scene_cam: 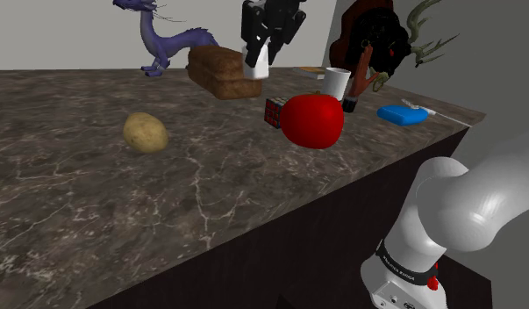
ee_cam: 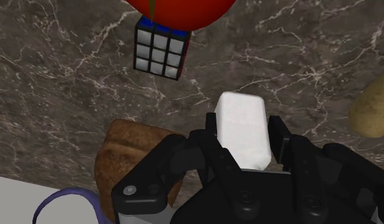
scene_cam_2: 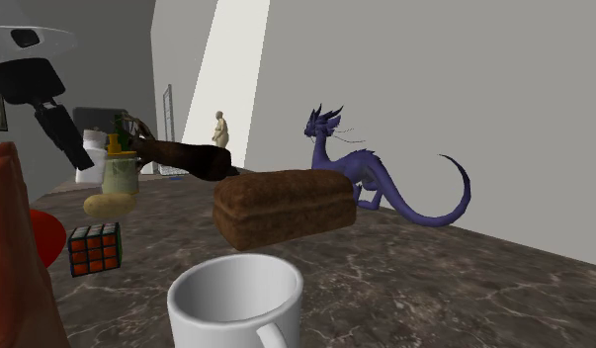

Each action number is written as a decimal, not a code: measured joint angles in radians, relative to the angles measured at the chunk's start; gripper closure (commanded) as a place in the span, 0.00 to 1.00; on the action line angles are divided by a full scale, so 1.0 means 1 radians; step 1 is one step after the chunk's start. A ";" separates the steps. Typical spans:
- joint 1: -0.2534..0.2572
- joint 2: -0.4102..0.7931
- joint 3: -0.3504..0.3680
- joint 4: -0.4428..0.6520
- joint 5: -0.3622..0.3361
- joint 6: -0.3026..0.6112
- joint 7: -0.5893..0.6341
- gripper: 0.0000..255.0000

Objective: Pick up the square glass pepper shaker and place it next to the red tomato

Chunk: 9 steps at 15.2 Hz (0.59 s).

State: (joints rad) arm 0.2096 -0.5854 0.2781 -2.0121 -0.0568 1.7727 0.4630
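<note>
— What is the table (scene_cam: pixel 253 189) showing?
— It is showing dark brown marble, veined white. The tomato (scene_cam: pixel 312 120) is glowing red; the shaker (ee_cam: pixel 241 111) is looking plain white in the black hand (ee_cam: pixel 242 132).
— And the cube (scene_cam_2: pixel 95 247)?
— It is showing coloured squares in a black grid. The dragon (scene_cam_2: pixel 368 176) is looking purple.

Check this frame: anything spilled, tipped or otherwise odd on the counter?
Nothing stands out. The hand grips the white shaker in the air near the bread loaf; tomato, cube and potato sit intact on the counter.
</note>
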 measured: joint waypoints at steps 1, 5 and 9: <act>0.000 -0.004 -0.002 -0.018 0.000 0.014 -0.001 1.00; 0.006 -0.028 -0.001 -0.090 0.004 0.062 0.006 1.00; 0.010 -0.037 0.003 -0.151 0.006 0.113 0.014 1.00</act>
State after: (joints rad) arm 0.2191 -0.6223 0.2814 -2.1628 -0.0505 1.8858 0.4768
